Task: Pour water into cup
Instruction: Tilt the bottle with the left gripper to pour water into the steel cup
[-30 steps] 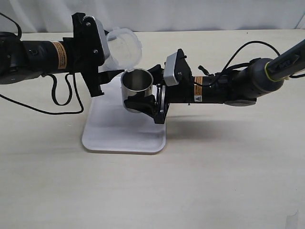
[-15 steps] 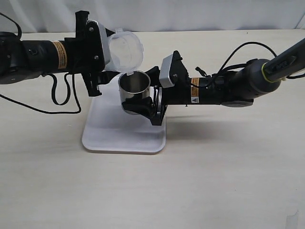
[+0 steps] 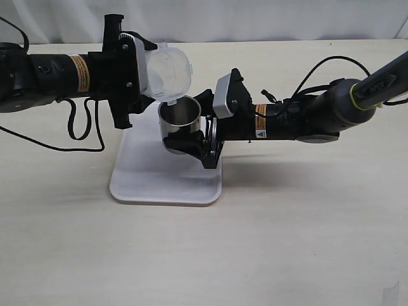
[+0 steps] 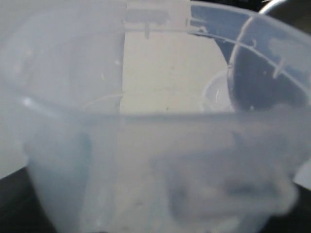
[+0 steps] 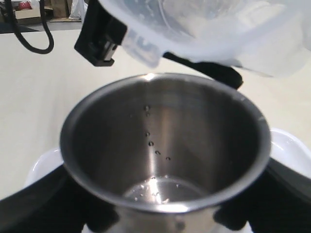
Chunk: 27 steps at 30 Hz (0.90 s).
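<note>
We are pinching the cup (image 3: 180,113) in our right claw (image 3: 191,135), black fingers pressing against its steel sides, and holding it roughly upright over the white tray (image 3: 153,182). The tray is lying toward the far edge of the table (image 3: 287,242). Our left claw (image 3: 141,70) is clamping the clear plastic container (image 3: 167,71), tipped on its side with its lip hanging over the cup's rim. A little water (image 5: 158,190) is pooling in the cup's bottom, with droplets clinging to its inner wall.
</note>
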Each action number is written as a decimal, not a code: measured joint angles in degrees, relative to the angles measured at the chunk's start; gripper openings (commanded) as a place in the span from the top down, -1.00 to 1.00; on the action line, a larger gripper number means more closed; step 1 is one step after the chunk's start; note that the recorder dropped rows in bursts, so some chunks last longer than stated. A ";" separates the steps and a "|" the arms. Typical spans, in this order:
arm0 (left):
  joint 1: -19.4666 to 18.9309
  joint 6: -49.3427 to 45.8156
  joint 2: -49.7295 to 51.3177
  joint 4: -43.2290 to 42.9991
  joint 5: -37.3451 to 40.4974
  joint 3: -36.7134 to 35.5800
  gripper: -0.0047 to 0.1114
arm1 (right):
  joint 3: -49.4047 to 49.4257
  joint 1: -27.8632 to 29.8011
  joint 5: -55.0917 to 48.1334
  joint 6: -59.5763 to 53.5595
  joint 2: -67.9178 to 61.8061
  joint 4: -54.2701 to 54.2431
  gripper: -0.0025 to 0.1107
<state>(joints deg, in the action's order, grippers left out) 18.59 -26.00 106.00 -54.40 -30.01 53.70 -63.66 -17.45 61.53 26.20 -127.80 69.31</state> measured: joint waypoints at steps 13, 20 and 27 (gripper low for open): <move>0.00 -6.57 0.00 0.37 0.00 0.00 0.92 | 0.00 0.00 1.25 0.00 0.00 2.07 0.88; 0.00 -8.50 0.00 0.37 0.00 0.00 0.92 | 0.00 0.00 1.35 0.00 0.00 2.70 0.88; 0.00 -9.63 0.00 0.37 0.00 0.00 0.92 | 0.00 0.00 1.97 0.00 0.00 4.18 0.88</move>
<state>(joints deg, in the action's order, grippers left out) 18.59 -35.64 106.00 -54.03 -30.01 53.70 -63.66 -17.45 63.51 26.20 -127.80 73.49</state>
